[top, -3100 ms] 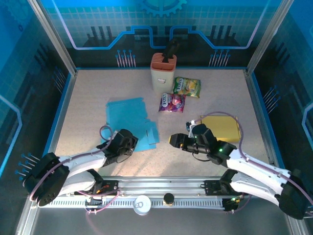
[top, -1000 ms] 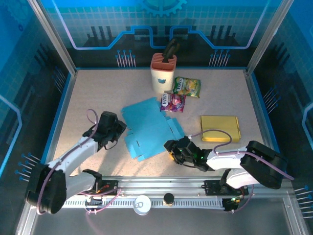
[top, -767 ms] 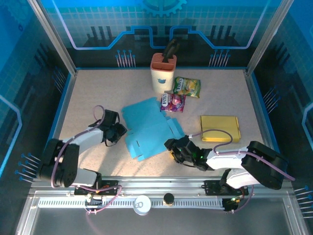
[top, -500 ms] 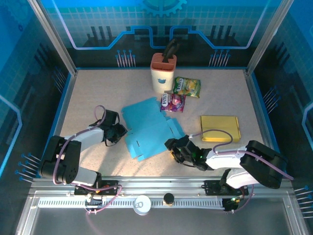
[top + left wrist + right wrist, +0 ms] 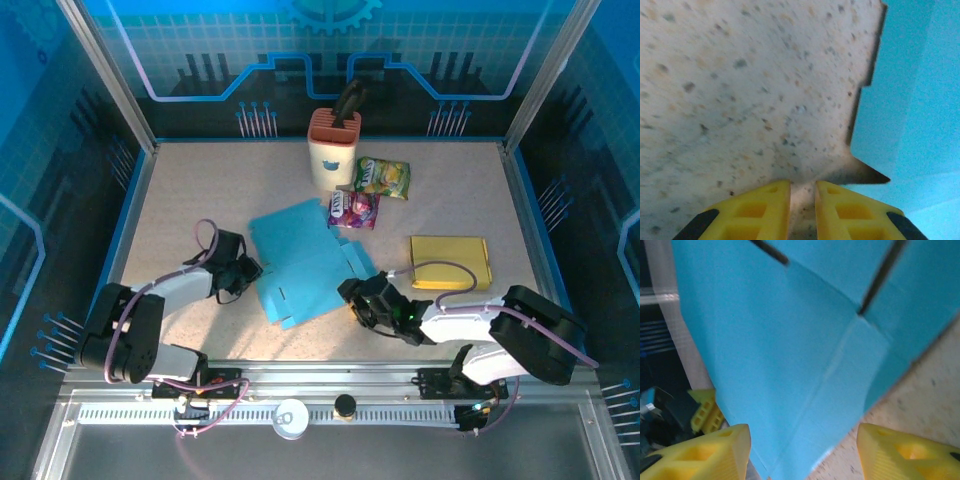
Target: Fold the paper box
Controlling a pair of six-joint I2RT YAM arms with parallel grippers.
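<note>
At the left, the left gripper [image 5: 243,272] sits low on the table [image 5: 180,210], just beside the left edge of the paper box [image 5: 305,262]. The box lies as a flat blue blank in the middle of the table, toward the front. The wrist view shows the yellow fingers [image 5: 755,210] set at a narrow slit with only bare tabletop between them, and a pointed tab [image 5: 871,175] of the blank just right of the tips. This gripper would probably serve best as an anchor, pressing or pinching that tab so the sheet cannot slide. To pinch, it must first open and come in low enough to get a finger under the edge. Across the blank, the right gripper [image 5: 356,297] is at the lower right corner, jaws spread wide, with blue card spanning the space ahead and a crease line [image 5: 830,370] running toward the gap. The fold should follow that score, so I would close on the flap near the crease, lift slowly and turn it over rather than drag it. The risk, as I judge it, is the thin card buckling, or the blank skating toward the snack bag [image 5: 351,209] behind it.
</note>
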